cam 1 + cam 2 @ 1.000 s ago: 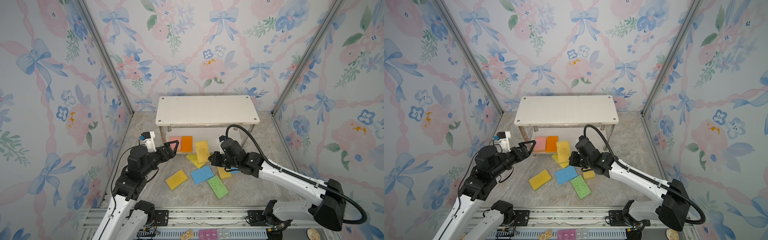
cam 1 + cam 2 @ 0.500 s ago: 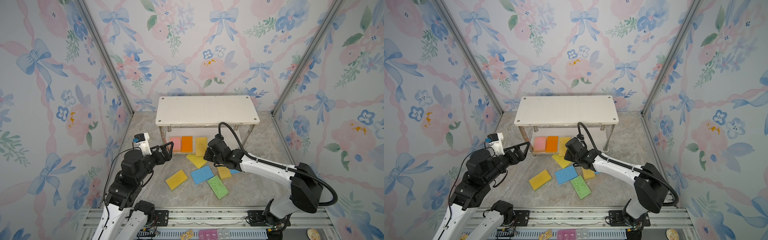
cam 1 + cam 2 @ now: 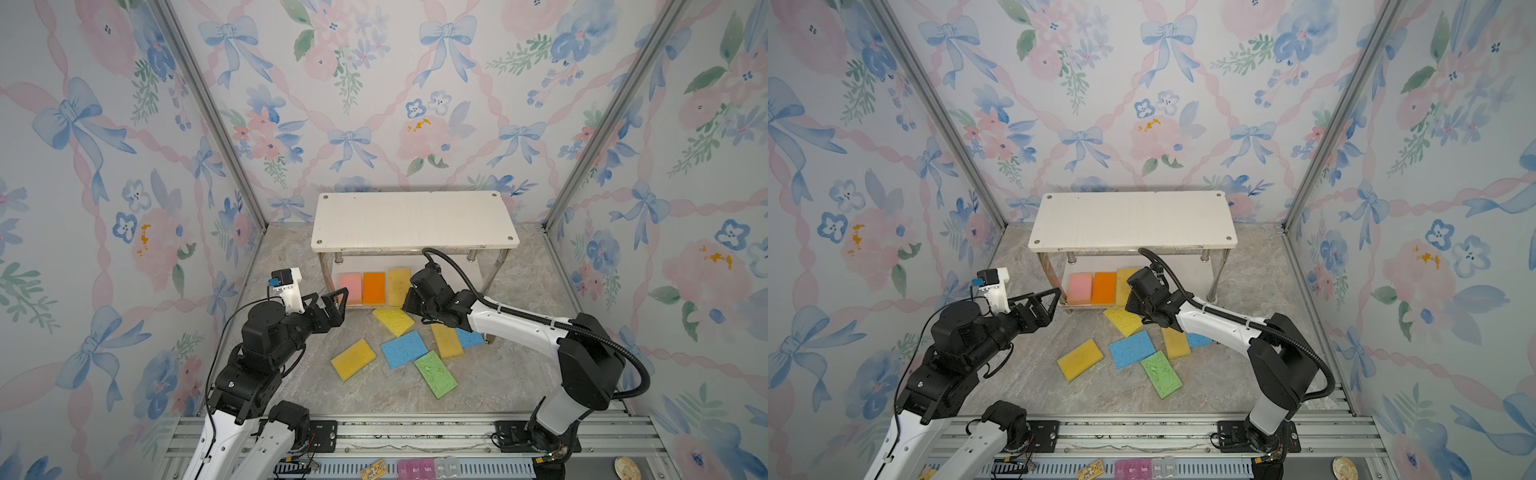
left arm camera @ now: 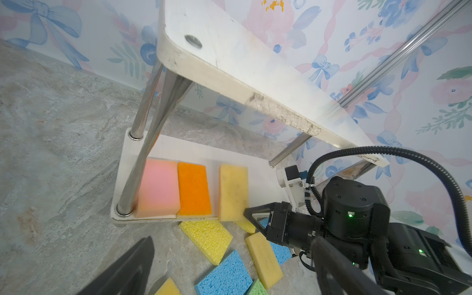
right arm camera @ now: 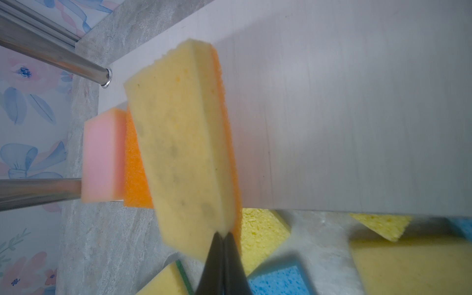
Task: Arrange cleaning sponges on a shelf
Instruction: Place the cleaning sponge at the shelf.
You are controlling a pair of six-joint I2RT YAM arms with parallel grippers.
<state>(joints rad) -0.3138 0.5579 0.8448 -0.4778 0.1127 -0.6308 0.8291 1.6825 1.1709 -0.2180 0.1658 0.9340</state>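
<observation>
The shelf (image 3: 411,220) stands at the back; its lower board (image 5: 332,102) holds a pink sponge (image 3: 350,286) and an orange sponge (image 3: 374,287) side by side. My right gripper (image 5: 224,236) is shut on the near end of a mustard yellow sponge (image 3: 398,286) with an orange backing, holding it over the lower board just right of the orange one. My left gripper (image 3: 336,303) hangs open and empty left of the shelf's front leg. On the floor in front lie bright yellow (image 3: 394,321), blue (image 3: 404,349), mustard (image 3: 446,340), green (image 3: 435,374) and yellow (image 3: 353,359) sponges.
A second blue sponge (image 3: 471,337) lies partly under the mustard one and my right arm. Metal shelf legs (image 4: 153,143) stand at the corners of the lower board. Patterned walls close in on three sides. The top board carries nothing.
My right gripper has carried the mustard sponge from in front of the shelf back over the lower tier beside the orange sponge. The left gripper drew back slightly to the left, still open.
</observation>
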